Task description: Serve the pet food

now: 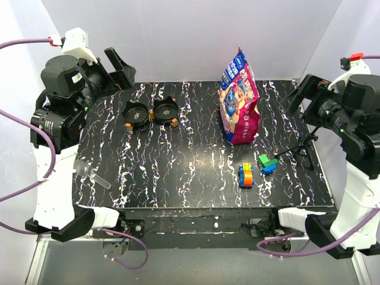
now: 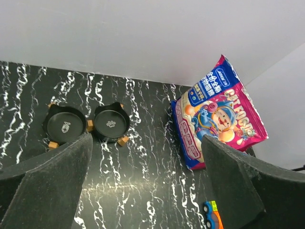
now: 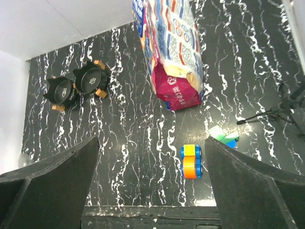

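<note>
Standing up tall on the black-and-white tabletop [image 1: 178,172] is the pet food bag [image 1: 239,101]. It is shiny pink and blue with a cartoon on it. Only the bag shows. The little food bits cannot be seen.

Two black bowls [image 1: 150,111] sit side by side, well to the left of the bag. They touch each other and have small brown feet. From the left wrist view, the left one has a fish mark [image 2: 66,126] and the right one has a paw mark [image 2: 111,122].

An orange and blue toy car [image 1: 246,175] lies in front of the bag, closer to the arms. A green and blue block [image 1: 267,162] lies just beside the car, in front of the bag and a bit to its right. A small black tripod [image 1: 304,148] stands to the right of the bag. A clear scoop [image 1: 89,174] lies far to the left of the bag and closer to the arms than it.

The left claw [image 2: 147,186] hangs in the air far to the left of the bag, past the bowls. Its two dark fingers [image 2: 47,186] are spread wide apart, with nothing between them.

The right claw [image 3: 152,186] hangs in the air to the right of the bag. Its fingers [image 3: 252,186] are also spread wide, and it holds nothing. Neither claw touches the bag.
</note>
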`<move>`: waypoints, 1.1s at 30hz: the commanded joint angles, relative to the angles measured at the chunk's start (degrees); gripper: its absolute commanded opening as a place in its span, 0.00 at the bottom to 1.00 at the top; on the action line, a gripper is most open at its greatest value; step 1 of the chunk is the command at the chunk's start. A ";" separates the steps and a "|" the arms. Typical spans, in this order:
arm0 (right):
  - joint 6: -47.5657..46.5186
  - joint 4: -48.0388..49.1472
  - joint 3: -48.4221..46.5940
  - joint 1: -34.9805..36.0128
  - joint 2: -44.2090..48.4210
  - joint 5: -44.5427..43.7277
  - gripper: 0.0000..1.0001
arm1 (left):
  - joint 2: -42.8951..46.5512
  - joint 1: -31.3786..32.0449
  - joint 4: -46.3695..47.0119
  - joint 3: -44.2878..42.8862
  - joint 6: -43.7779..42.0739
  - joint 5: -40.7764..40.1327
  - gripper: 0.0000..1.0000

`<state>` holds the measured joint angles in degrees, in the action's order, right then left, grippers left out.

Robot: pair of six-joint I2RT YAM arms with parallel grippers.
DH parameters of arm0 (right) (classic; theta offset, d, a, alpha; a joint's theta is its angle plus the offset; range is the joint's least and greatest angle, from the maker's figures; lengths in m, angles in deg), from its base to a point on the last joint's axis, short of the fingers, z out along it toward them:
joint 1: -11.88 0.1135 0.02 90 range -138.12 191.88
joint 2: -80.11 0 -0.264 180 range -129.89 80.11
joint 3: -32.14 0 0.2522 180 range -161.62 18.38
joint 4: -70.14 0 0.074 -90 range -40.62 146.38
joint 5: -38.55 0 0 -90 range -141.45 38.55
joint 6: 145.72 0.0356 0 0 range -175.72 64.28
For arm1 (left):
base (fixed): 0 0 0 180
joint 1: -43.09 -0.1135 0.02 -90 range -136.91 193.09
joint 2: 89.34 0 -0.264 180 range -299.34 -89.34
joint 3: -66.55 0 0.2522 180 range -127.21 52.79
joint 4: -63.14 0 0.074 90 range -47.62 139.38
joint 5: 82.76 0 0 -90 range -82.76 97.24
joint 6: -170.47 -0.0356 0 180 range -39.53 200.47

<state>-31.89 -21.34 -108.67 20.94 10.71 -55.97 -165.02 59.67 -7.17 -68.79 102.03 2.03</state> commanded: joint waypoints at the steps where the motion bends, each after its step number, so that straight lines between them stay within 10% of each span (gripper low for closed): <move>1: 1.65 0.98 -0.57 0.08 -4.76 7.64 0.98 | -0.17 -0.23 -3.91 0.73 3.48 4.50 0.98; 13: 7.02 19.96 -2.15 7.38 -24.35 6.72 0.95 | 6.58 -0.32 -10.33 10.56 6.83 22.08 0.98; 20: 0.96 19.44 -15.59 6.24 -38.33 -2.77 0.95 | 10.29 -0.32 -15.24 11.81 6.47 23.93 0.98; 26: -8.61 26.28 -8.67 3.95 -37.38 -6.55 0.95 | 8.89 -0.32 -18.24 9.53 7.36 22.88 0.98; 33: -9.69 29.37 -9.89 2.28 -44.05 -2.70 0.74 | 4.49 -0.32 -20.35 6.62 9.46 22.17 0.98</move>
<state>-39.25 3.32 -116.42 23.47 -30.03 -60.08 -158.50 59.65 -25.42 -60.90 109.68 23.89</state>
